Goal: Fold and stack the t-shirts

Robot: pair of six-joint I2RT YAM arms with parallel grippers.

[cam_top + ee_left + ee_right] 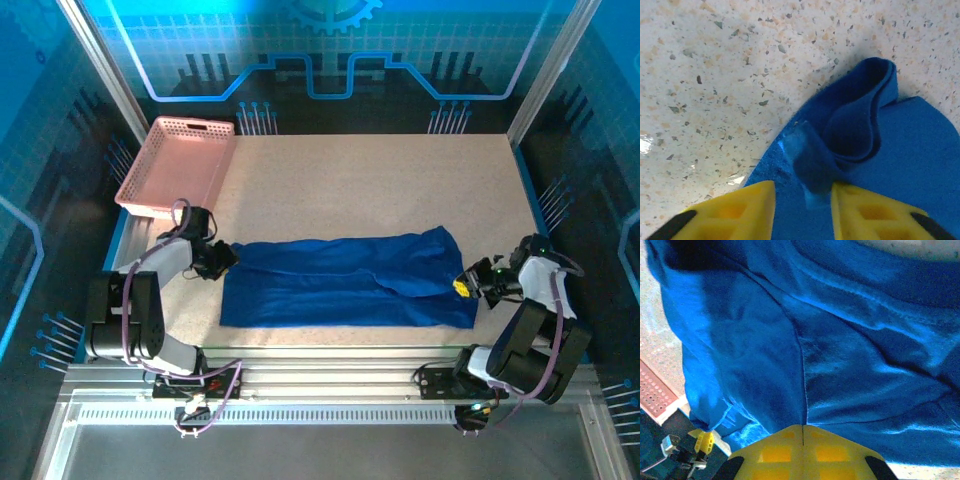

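Nearest us, on the right, our right tool [803,430] has its fingers pressed together, pinching the edge of the shirt [340,285]. On the left, our left tool [802,202] has its fingers apart, straddling the shirt's folded end. Between them we see the blue shirt lying flat across the counter [380,180]. Farther back, at the left corner, sits a pink basket [185,160].

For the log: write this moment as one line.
shirt folded lengthwise on table | left claw open at its end | right claw shut on shirt
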